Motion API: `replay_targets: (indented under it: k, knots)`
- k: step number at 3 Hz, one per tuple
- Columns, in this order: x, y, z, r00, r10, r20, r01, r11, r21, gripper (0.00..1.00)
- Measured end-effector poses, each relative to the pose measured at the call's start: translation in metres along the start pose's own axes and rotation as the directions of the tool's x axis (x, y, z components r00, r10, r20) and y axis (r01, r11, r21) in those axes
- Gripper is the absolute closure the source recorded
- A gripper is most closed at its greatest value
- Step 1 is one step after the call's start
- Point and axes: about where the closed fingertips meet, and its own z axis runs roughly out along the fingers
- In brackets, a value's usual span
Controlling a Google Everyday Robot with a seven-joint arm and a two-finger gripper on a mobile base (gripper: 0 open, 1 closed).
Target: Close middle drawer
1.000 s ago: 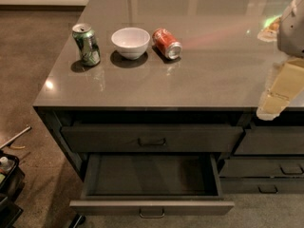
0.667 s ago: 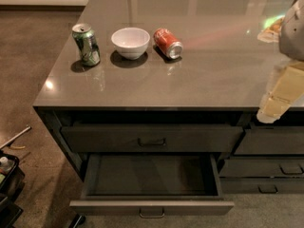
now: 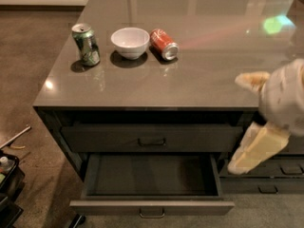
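Note:
The middle drawer (image 3: 152, 206) is pulled far out under the grey counter. Its flat dark grey front has a small loop handle (image 3: 152, 213), and its dark box interior (image 3: 151, 175) holds nothing. The slim drawer (image 3: 152, 137) above it is shut. My gripper (image 3: 238, 123) hangs at the right, past the counter's front edge, level with the drawers. Its cream fingers (image 3: 259, 148) are spread apart and hold nothing. The lower finger ends just right of the open drawer's right side. It does not touch the drawer front.
On the countertop (image 3: 199, 75) stand a green can (image 3: 86, 43) and a white bowl (image 3: 130, 42), with a red can (image 3: 164, 44) lying on its side. More shut drawers (image 3: 280, 170) are at the right. A dark cart (image 3: 7, 186) stands on the floor at the left.
My gripper has come down and to the left, from beside the countertop's edge to the level of the drawers. The drawer has not moved.

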Motion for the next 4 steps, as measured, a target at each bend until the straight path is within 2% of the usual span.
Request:
replay_targets:
  k: [1, 2, 3, 4]
  knots:
    - [0.007, 0.042, 0.068, 0.98, 0.125, 0.153, -0.117, 0.9914, -0.058, 0.0]
    - [0.019, 0.09, 0.158, 0.899, 0.344, 0.271, -0.296, 0.9336, -0.202, 0.0]
    - [0.057, 0.165, 0.25, 0.816, 0.539, 0.21, -0.439, 0.8136, -0.381, 0.0]
    - [0.092, 0.233, 0.309, 0.767, 0.638, 0.069, -0.525, 0.6865, -0.503, 0.0]
